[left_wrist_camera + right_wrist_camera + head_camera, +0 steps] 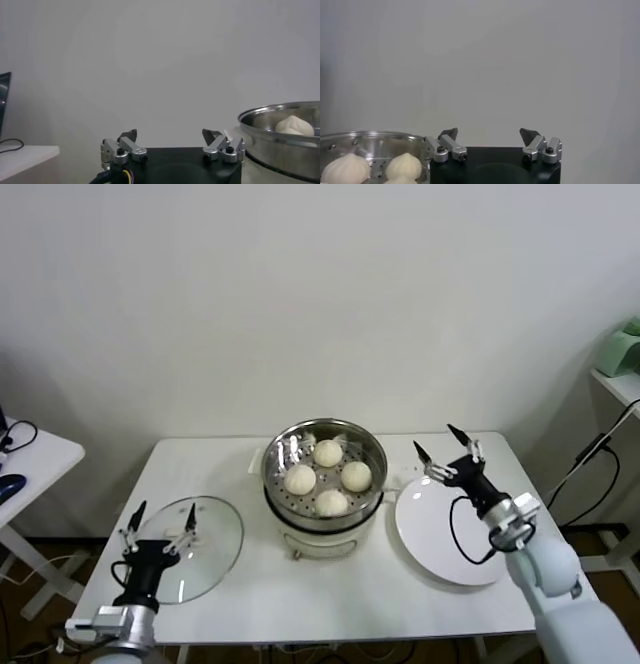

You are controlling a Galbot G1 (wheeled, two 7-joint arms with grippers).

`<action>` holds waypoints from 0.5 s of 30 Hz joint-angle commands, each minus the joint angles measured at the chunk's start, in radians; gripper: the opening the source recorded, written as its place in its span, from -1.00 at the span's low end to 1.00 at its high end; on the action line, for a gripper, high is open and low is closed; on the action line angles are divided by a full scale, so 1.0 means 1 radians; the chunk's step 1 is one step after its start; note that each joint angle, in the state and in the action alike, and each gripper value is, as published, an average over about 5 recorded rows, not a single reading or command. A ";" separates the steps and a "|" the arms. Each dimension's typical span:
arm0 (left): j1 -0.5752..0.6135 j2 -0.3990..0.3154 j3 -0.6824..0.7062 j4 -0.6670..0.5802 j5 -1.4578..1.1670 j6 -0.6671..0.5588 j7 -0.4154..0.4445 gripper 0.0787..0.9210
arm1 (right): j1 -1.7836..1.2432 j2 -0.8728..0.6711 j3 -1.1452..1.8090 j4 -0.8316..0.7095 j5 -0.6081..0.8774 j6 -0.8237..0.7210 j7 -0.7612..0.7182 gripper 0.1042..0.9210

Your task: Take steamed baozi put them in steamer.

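ok, four baozi (328, 477) sit in steamer (370, 484); right gripper (439, 441) spread wide, empty, over plate (440, 554); left gripper (162, 517) spread, empty, over lid (215, 544)

**No readable markings**

You will find no text, label, brand, number or sign that can be read in any of the three views. The steamer (323, 484), the steamed baozi (328, 452), the white plate (447, 534) and the glass lid (200, 549) show plain surfaces to you, and the wall behind them bears no lettering.
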 commanded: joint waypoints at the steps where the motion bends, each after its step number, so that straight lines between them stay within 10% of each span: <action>1: 0.006 -0.004 -0.030 0.009 -0.028 0.004 0.073 0.77 | -0.342 0.302 0.184 0.091 -0.080 0.082 0.039 0.76; 15: -0.013 -0.012 -0.036 0.019 -0.040 0.029 0.086 0.77 | -0.384 0.331 0.212 0.105 -0.071 0.104 0.011 0.76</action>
